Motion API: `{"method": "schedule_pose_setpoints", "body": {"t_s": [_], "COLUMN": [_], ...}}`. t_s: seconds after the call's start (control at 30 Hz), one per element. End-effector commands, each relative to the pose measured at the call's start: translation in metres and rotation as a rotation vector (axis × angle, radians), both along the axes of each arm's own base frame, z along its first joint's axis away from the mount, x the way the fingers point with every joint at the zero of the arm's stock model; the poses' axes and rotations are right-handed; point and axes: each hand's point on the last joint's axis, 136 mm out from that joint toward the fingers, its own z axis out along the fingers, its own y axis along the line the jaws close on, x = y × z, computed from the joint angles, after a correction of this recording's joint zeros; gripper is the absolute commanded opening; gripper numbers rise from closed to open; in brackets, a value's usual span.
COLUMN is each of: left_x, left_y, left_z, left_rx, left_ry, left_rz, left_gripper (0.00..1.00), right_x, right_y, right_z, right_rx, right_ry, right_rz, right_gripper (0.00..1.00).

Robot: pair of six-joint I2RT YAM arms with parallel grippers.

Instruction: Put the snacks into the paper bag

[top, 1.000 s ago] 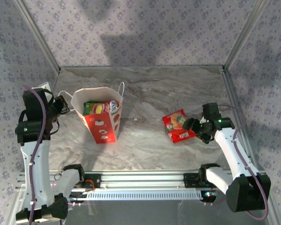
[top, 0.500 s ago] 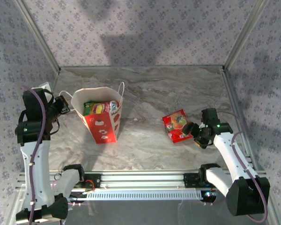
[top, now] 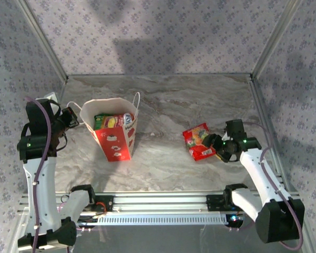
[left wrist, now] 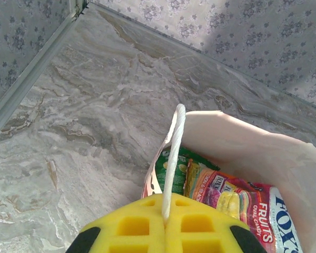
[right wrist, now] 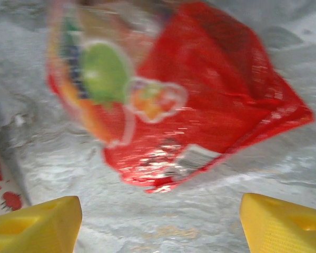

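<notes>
Your right fingers point(right wrist: 34, 221) stood apart just short of the red fruit-print packet point(top: 199, 141) near the desk's point(top: 163, 163) right edge, left fingers point(left wrist: 131, 226) clamped on the paper bag's point(top: 115, 143) cord handle point(left wrist: 174, 147); closing off-centre could skid the slick packet away.

In your right wrist view the red packet point(right wrist: 168, 100) is smeared with blur and its print is unreadable. The yellow fingers point(right wrist: 34, 224) of the right gripper point(right wrist: 160, 226) are clipped by the bottom edge. In your left wrist view the cord handle point(left wrist: 174, 147) vanishes between the pressed-together pads point(left wrist: 131, 226) of the left gripper point(left wrist: 166, 232), itself cut off below. The paper bag point(left wrist: 237, 132) runs off the right edge, and its wall hides the lower parts of the snack packets point(left wrist: 242, 203) inside.
</notes>
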Motion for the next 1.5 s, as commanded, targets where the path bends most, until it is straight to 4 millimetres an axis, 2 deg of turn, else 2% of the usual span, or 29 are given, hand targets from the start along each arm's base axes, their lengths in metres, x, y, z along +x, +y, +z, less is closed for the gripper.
{"method": "schedule_pose_setpoints", "body": {"t_s": [0.0, 0.13, 0.3, 0.33, 0.53, 0.67, 0.87, 1.0, 1.03, 1.07, 1.1, 1.17, 1.23, 1.3, 1.4, 1.47], "left_x": [-0.001, -0.001, -0.002, -0.002, -0.004, -0.003, 0.000, 0.001, 0.002, 0.002, 0.002, 0.002, 0.003, 0.003, 0.002, 0.002], "left_y": [-0.003, -0.003, -0.004, -0.004, -0.006, -0.006, -0.009, -0.010, -0.011, -0.012, -0.012, -0.013, -0.013, -0.014, -0.015, -0.019], "left_z": [0.007, 0.009, 0.009, 0.009, 0.015, 0.014, 0.013, 0.014, 0.015, 0.017, 0.018, 0.017, 0.017, 0.018, 0.026, 0.037], "left_rx": [-0.020, -0.015, -0.013, -0.012, -0.015, -0.014, -0.030, -0.039, -0.044, -0.048, -0.051, -0.053, -0.054, -0.059, -0.064, -0.075], "left_ry": [-0.014, -0.021, -0.019, -0.018, -0.035, -0.030, -0.033, -0.038, -0.043, -0.049, -0.052, -0.046, -0.044, -0.046, -0.068, -0.091], "left_rz": [-0.014, -0.014, -0.021, -0.022, -0.031, -0.033, -0.045, -0.046, -0.049, -0.054, -0.055, -0.057, -0.057, -0.059, -0.060, -0.079], "left_gripper": [0.01, 0.01, 0.01, 0.01, 0.01, 0.01, 0.01, 0.01, 0.01, 0.01, 0.01, 0.01, 0.01, 0.01, 0.00, 0.00], "right_x": [0.025, 0.045, 0.068, 0.073, 0.082, 0.085, 0.090, 0.103, 0.105, 0.106, 0.106, 0.104, 0.101, 0.099, 0.096, 0.096], "right_y": [0.031, 0.089, 0.160, 0.175, 0.235, 0.262, 0.296, 0.311, 0.313, 0.318, 0.323, 0.331, 0.335, 0.335, 0.329, 0.323], "right_z": [0.061, 0.115, 0.169, 0.191, 0.240, 0.250, 0.240, 0.230, 0.226, 0.225, 0.225, 0.229, 0.234, 0.237, 0.242, 0.253], "right_rx": [0.055, 0.092, 0.137, 0.144, 0.188, 0.218, 0.235, 0.173, 0.164, 0.169, 0.183, 0.218, 0.222, 0.206, 0.179, 0.163], "right_ry": [-0.202, -0.374, -0.541, -0.604, -0.723, -0.746, -0.707, -0.668, -0.653, -0.646, -0.642, -0.642, -0.655, -0.656, -0.662, -0.689], "right_rz": [0.100, 0.279, 0.464, 0.510, 0.652, 0.706, 0.777, 0.803, 0.807, 0.818, 0.829, 0.846, 0.858, 0.869, 0.883, 0.883], "right_gripper": [0.83, 0.88, 0.90, 0.90, 0.89, 0.90, 0.89, 0.86, 0.84, 0.76, 0.67, 0.44, 0.30, 0.20, 0.00, 0.00]}}
